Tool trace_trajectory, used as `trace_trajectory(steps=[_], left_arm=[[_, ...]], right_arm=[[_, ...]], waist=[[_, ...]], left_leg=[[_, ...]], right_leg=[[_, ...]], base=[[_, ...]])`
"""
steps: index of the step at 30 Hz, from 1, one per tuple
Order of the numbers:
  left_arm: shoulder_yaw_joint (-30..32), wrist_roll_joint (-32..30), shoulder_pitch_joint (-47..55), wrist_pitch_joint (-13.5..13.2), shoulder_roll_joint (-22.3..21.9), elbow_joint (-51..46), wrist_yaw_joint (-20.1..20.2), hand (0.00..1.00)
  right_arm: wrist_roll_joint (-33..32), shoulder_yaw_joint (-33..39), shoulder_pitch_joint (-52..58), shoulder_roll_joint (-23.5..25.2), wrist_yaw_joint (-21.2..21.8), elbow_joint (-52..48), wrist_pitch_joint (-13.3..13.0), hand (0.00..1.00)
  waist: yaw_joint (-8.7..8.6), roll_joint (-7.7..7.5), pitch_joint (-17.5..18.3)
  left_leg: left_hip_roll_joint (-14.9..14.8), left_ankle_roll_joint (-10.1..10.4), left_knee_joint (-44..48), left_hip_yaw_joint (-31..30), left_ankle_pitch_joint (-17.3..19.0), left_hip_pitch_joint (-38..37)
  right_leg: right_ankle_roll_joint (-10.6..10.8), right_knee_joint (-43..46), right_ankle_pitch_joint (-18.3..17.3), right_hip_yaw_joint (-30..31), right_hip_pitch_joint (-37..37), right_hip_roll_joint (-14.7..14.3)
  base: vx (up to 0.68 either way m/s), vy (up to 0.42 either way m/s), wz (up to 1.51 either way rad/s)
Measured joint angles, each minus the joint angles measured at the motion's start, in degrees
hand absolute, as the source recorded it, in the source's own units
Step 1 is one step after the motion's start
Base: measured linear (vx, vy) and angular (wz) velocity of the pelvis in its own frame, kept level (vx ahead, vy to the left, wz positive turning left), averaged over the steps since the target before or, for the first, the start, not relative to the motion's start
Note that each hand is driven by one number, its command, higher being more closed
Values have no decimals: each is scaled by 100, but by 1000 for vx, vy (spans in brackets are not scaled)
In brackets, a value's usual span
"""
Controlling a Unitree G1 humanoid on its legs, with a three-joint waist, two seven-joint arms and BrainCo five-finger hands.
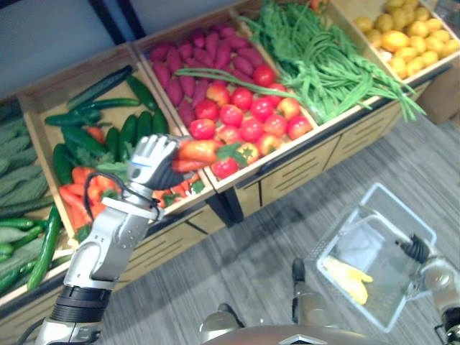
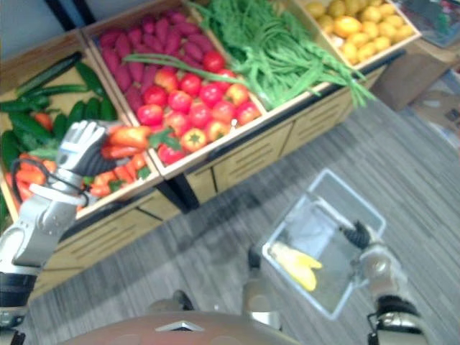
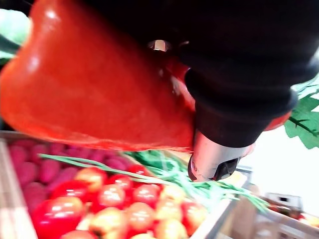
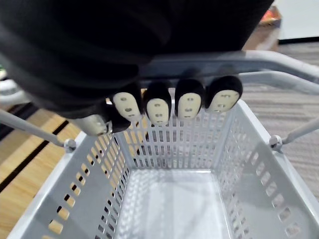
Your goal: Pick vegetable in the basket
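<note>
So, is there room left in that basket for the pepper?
Yes. The basket floor is bare from the yellow vegetable at its near end up to the far wall, below the handle the right hand grips. The crates are packed; the left hand holds a red pepper over them.

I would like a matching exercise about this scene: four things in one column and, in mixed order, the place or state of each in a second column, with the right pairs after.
Column one
1. left robot hand
2. right robot hand
3. yellow vegetable
4. green beans

Column two
A. lies inside the basket
B. shut on the basket handle
C. heaped beside the tomatoes
D. shut on a red pepper

Pairs: 1-D, 2-B, 3-A, 4-C.
</note>
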State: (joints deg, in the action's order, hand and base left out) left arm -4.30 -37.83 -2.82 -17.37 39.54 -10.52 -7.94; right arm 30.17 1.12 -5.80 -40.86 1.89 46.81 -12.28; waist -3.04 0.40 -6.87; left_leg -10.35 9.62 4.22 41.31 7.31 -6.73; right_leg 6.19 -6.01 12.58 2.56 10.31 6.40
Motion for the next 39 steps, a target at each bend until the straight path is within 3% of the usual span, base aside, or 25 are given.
trace_trajectory(steps=[5,6,8,16,22,30,39], left_arm=[[-1233,355,-243,-229,87,-243,354,100],[-1796,507,-450,-305,100,-403,472,100],[-2296,627,-769,-406,80,-521,598,100],[-3377,876,-1625,-499,-409,-573,735,100],[-3877,1063,-1664,-502,-690,-681,849,100],[-4382,1062,-1709,-495,-1143,-650,1054,100],[-4745,1057,-1707,-332,-2158,8,1072,100]], right_arm=[[168,-697,-247,-217,129,-494,53,100],[174,-914,-245,-247,221,-1036,123,100],[170,-1220,-253,-367,251,-1677,109,100],[161,-2423,-1154,-744,279,-3427,-253,100],[133,-2991,-1601,-915,347,-3996,-464,100],[93,-3348,-2176,-1099,624,-4194,-449,100],[82,-3426,-2473,-983,751,-4470,-417,100]], waist=[[15,-11,15],[19,24,67],[7,83,156],[-11,93,309],[-15,68,356],[-31,31,488],[-136,-11,505]], left_leg=[[-80,108,232,814,314,-454],[-179,172,463,1183,494,-581],[-327,249,694,1508,637,-718],[-733,432,1214,2239,820,-994],[-801,485,1326,2429,887,-1057],[-849,498,1409,2482,919,-1094],[-847,500,1408,2482,919,-1134]], right_leg=[[105,17,29,694,-49,-181],[120,41,41,938,-41,-321],[92,126,64,1178,-8,-466],[89,377,65,1594,123,-937],[87,420,57,1719,160,-1029],[86,460,58,1758,159,-1065],[76,517,51,1750,148,-1065]], base=[[-84,-2,-84],[-85,-7,-84],[-52,-4,-90],[-23,-48,-43],[-58,-49,-15],[-46,-35,-4],[-49,-20,0]])
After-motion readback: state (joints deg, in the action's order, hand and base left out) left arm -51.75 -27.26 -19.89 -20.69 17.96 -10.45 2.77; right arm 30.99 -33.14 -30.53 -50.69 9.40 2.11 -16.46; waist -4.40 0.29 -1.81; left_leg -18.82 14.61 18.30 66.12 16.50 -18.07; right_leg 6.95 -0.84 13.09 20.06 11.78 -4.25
